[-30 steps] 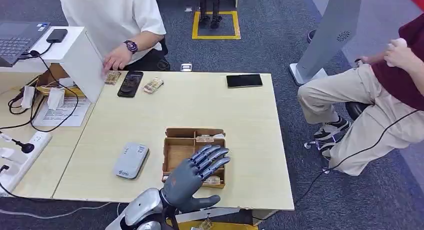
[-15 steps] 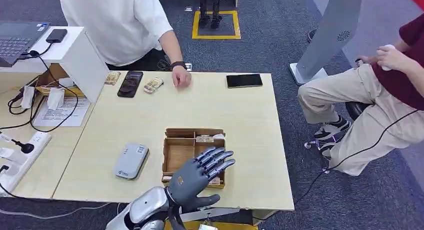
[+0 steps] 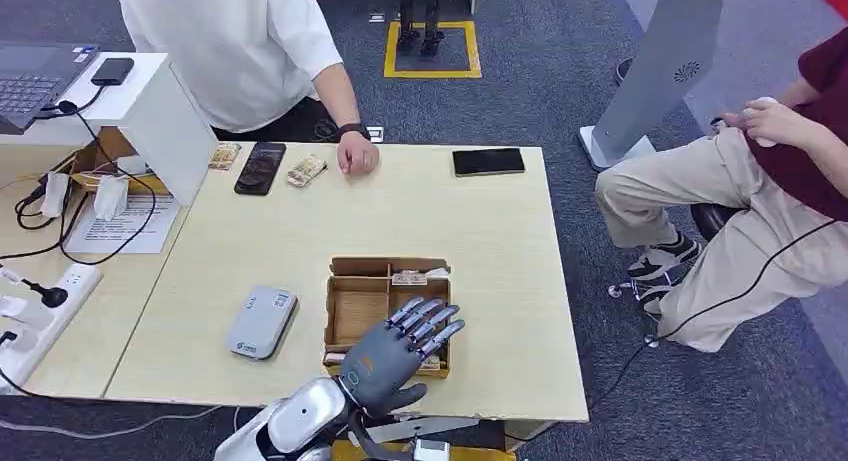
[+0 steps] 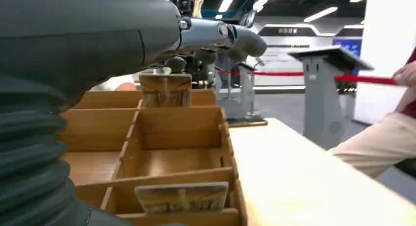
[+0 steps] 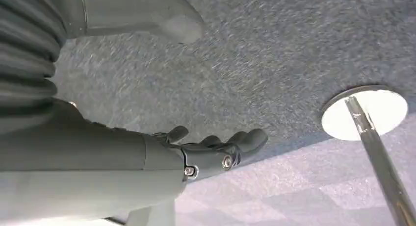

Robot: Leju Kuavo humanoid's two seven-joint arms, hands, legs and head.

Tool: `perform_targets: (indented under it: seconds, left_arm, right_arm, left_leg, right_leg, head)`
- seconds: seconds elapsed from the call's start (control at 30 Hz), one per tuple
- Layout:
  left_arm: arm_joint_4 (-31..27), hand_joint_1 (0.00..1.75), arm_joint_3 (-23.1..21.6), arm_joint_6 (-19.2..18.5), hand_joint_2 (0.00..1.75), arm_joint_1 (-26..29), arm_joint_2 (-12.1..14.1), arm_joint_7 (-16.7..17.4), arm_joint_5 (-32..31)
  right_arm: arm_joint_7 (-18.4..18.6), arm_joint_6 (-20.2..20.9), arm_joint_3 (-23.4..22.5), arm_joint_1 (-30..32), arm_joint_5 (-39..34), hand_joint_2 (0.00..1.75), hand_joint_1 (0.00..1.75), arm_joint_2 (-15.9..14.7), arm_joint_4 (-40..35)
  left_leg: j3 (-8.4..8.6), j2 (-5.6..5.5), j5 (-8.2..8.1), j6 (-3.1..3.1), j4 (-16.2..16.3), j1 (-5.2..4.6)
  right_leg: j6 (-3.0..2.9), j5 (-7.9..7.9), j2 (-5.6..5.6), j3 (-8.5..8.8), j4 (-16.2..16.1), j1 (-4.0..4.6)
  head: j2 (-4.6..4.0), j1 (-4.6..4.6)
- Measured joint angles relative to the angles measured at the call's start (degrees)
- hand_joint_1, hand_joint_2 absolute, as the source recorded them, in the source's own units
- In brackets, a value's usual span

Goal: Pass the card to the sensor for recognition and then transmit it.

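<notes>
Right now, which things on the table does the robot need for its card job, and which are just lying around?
For the job:
- left hand, over the box
- wooden box with cards
- card in the near slot
- grey sensor beside the box

Just lying about:
- two black phones
- laptop
- power strip
- paper sheet

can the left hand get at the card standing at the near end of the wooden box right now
Probably yes. The left hand hovers open over the wooden box, the card stands upright in the near compartment, and nothing lies between them.
</notes>
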Motion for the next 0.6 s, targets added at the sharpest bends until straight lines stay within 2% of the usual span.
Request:
perform_targets:
  seconds: [0.13,0.27,0.6]
  left_arm:
    - [1.57,0.00,-0.07,0.00,1.75,-0.01,-0.35,1.37,-1.77]
    - [2.53,0.00,-0.07,0.00,1.75,-0.03,-0.70,1.66,-2.21]
    - [3.61,0.00,-0.07,-0.09,1.75,-0.03,-1.01,1.86,-2.51]
  right_arm:
    - [3.03,0.00,4.52,2.71,-0.22,1.75,0.00,0.24,-3.34]
    - [3.45,0.00,7.14,4.16,-0.44,1.75,0.00,0.41,-5.33]
    - [4.50,0.00,9.20,5.34,-0.28,1.75,0.00,0.70,-7.28]
  left_leg:
    - [-0.01,0.00,-0.01,0.01,-0.01,0.00]
    - [-0.01,0.01,-0.01,0.01,-0.01,0.00]
    - [0.00,0.00,0.00,0.00,-0.01,0.00]
  right_leg:
    - [-0.03,-0.03,0.00,-0.01,0.00,0.00]
    - [-0.03,-0.03,0.00,0.01,0.00,0.00]
    - [-0.03,-0.03,-0.01,0.02,0.00,0.00]
  head:
    - [0.00,0.00]
    - [0.00,0.02]
    - [0.00,0.02]
